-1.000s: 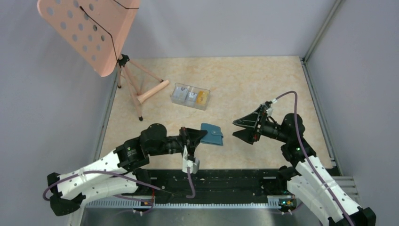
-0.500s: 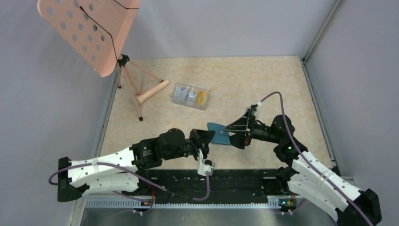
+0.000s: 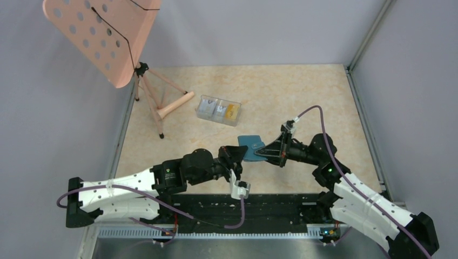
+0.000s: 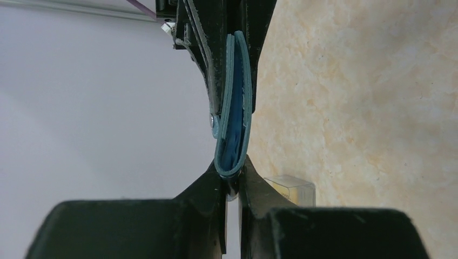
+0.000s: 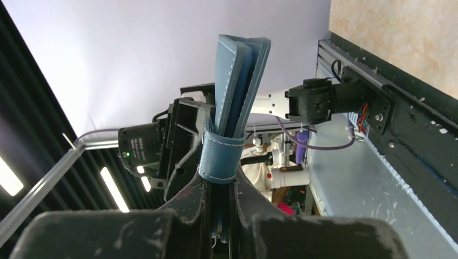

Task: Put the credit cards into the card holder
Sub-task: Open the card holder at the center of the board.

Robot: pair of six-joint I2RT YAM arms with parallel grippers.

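The teal-blue card holder (image 3: 249,144) hangs folded above the table's front middle, pinched from both sides. My left gripper (image 3: 240,154) is shut on its folded spine (image 4: 233,162), seen edge on in the left wrist view. My right gripper (image 3: 261,153) is shut on the opposite end, its jaws closed around the snap tab (image 5: 220,156), with the card holder's leaves (image 5: 237,75) rising above the tab. The credit cards (image 3: 218,110), one orange-yellow (image 3: 231,111) and the others whitish, lie in a clear plastic box behind the grippers.
The clear plastic box (image 3: 201,115) sits mid-table; its corner (image 4: 291,186) shows in the left wrist view. A pink perforated music stand (image 3: 100,38) on a tripod (image 3: 156,105) stands at the back left. Grey walls and a metal rail (image 3: 362,116) bound the table.
My right gripper came left onto the card holder and shut on its tab end. The left arm carried the card holder right to meet it.
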